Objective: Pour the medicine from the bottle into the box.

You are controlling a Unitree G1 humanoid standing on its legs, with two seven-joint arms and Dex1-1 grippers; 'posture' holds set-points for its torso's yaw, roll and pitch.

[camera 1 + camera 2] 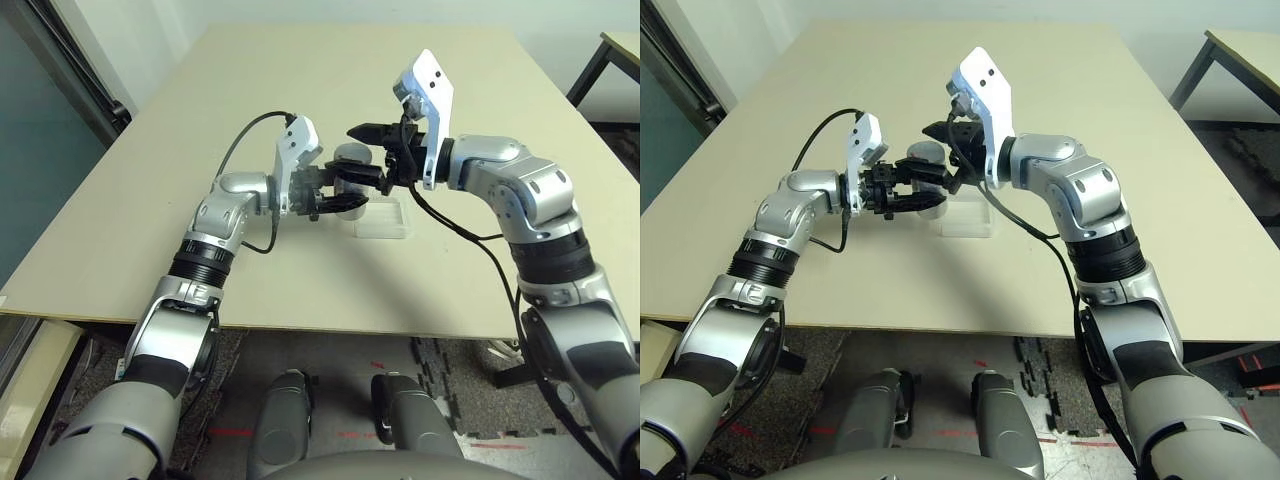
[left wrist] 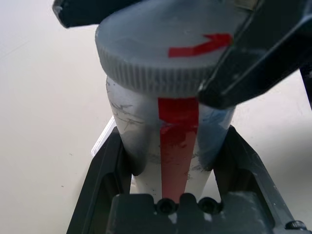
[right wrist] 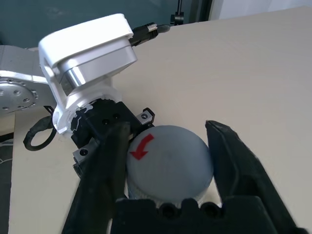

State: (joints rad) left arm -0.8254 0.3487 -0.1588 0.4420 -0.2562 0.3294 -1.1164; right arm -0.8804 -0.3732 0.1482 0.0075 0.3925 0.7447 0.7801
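My left gripper (image 1: pixel 345 195) is shut on the body of the silver-grey bottle (image 2: pixel 178 141), which has a red stripe down its side, and holds it upright just above the table. The bottle's round grey cap (image 3: pixel 168 161), marked with a red arrow, is on. My right gripper (image 1: pixel 360 157) reaches in from the right, and its two fingers (image 2: pixel 253 63) are closing around the cap's sides. The clear box (image 1: pixel 400 232) lies on the table just right of and below the bottle. The medicine is hidden.
The beige table (image 1: pixel 150 230) stretches wide around the arms, and its front edge is near my body. A dark doorway (image 1: pixel 40 150) stands to the left. Another table's corner (image 1: pixel 622 50) shows at the back right.
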